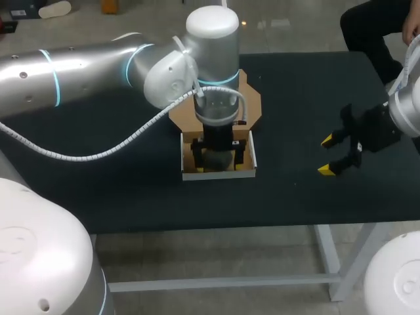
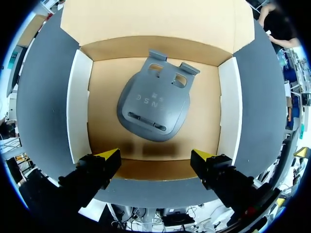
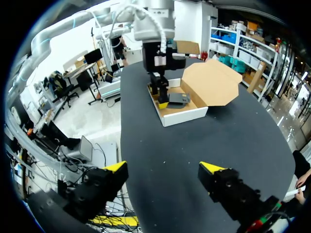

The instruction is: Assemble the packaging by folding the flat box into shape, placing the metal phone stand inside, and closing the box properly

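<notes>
Centre frame, the folded box (image 1: pixel 220 174) holds the phone stand (image 2: pixel 153 104), its lid (image 1: pixel 252 105) not yet closed; my left hand (image 2: pixel 155 156) hangs over it, fingers apart, right hand (image 1: pixel 326 155) likewise at right.

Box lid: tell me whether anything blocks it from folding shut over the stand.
Yes: the left gripper hangs, fingers open, over the open box with the stand inside, so it blocks the lid from closing. Nothing else visible does.
</notes>
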`<state>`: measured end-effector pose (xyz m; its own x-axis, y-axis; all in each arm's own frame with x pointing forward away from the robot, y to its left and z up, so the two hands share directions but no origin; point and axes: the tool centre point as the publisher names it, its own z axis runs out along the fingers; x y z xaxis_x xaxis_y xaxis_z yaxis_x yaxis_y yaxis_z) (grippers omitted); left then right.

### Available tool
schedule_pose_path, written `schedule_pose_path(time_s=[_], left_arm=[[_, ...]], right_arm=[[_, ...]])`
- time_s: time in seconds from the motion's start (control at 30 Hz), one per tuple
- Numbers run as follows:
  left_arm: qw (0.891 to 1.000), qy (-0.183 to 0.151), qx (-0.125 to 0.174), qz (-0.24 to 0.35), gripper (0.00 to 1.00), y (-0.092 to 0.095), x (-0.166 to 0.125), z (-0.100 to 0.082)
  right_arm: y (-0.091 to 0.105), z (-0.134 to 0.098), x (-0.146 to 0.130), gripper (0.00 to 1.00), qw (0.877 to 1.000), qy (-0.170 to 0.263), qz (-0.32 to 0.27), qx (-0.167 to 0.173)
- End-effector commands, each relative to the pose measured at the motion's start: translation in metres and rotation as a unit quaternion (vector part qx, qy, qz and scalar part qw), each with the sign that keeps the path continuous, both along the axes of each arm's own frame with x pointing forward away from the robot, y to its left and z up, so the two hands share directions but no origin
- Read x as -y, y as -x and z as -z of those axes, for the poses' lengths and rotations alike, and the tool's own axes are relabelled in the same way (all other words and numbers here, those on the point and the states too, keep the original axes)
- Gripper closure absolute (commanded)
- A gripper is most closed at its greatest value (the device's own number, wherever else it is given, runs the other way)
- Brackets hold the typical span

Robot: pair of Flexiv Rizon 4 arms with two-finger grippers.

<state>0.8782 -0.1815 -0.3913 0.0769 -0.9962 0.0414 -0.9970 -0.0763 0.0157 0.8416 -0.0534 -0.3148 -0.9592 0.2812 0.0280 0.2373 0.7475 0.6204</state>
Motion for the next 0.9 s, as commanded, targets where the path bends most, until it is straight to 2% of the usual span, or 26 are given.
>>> schedule_pose_path(time_s=[0.03, 0.9], left_arm=[[1.000, -0.003, -0.004, -0.004, 0.00, 0.003, 0.001, 0.000], [1.000, -0.013, -0.018, 0.001, 0.00, 0.038, 0.005, 0.001]], right_arm=[[0.000, -0.001, 0.001, 0.00, 1.000, -0.002, -0.001, 0.000], [0.000, -0.001, 0.001, 0.00, 1.000, -0.002, -0.001, 0.000]])
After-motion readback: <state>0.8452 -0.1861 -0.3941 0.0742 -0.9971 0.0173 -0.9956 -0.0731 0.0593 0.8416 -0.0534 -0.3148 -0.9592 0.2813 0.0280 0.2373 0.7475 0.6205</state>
